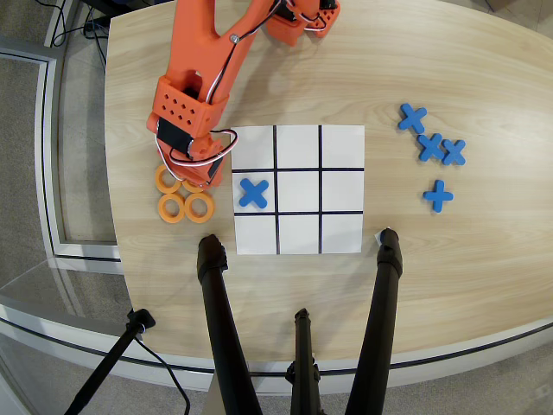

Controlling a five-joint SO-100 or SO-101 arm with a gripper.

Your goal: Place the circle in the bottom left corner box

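Note:
Orange rings lie in a cluster left of the paper grid [299,242] in the overhead view: one circle [171,208], another [200,207] beside it, and a third [164,179] partly under the arm. My orange gripper [195,178] hangs right over the top of this cluster, pointing down. Its body hides the fingertips, so I cannot see how the jaws stand or whether they touch a ring. The bottom left corner box [341,147] is the grid's lower-left cell as pictured, and it is white and bare.
A blue cross [253,192] sits in the grid's middle-left cell. Several more blue crosses [430,145] lie on the wooden table to the right. Black stand legs [223,320] rise from the front edge. The arm's base [298,17] is at the back.

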